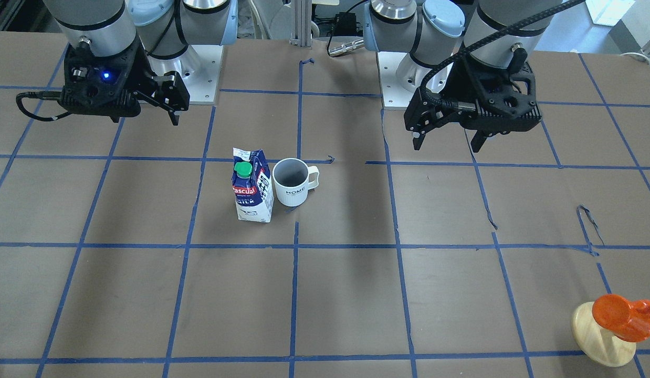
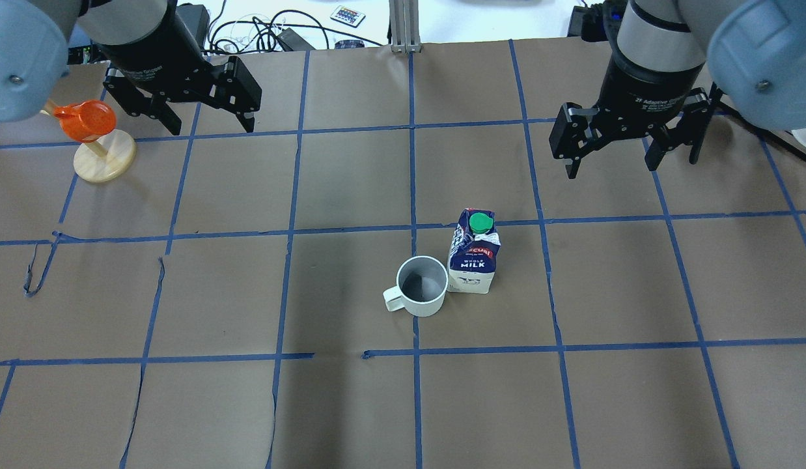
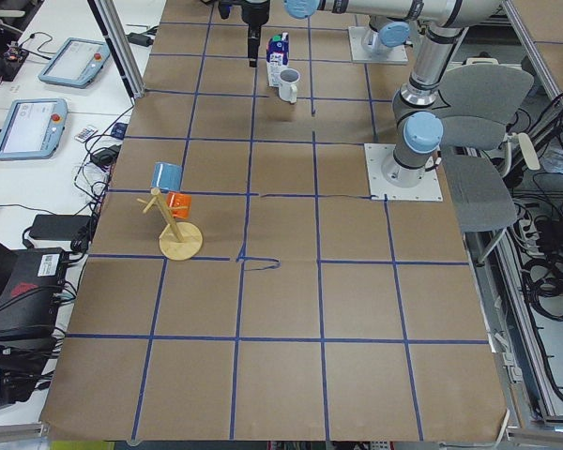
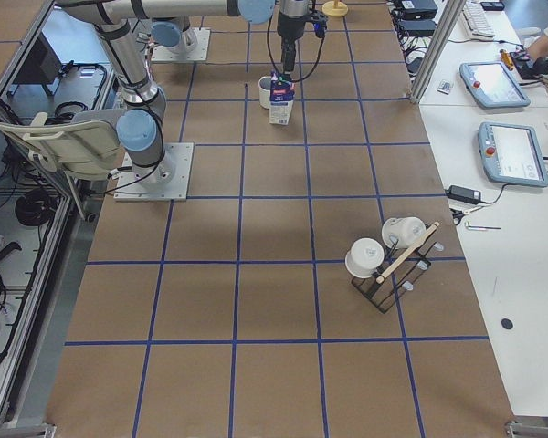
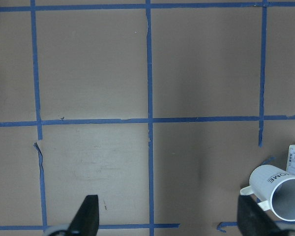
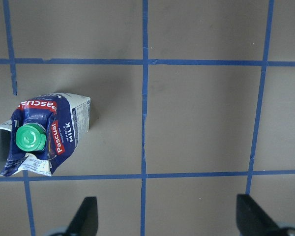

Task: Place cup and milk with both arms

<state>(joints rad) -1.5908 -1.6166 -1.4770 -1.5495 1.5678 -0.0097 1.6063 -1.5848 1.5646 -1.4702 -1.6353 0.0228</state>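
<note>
The white mug stands upright at the table's middle, touching the blue and white milk carton with its green cap. Both also show in the front view, the mug and the carton. My left gripper hangs open and empty far off at the back left, also seen in the front view. My right gripper hangs open and empty behind and right of the carton. The left wrist view shows the mug at its lower right; the right wrist view shows the carton at its left.
An orange cup on a wooden stand sits well away from my left gripper. A rack with white cups stands far along the table on my right. Blue tape lines grid the brown table.
</note>
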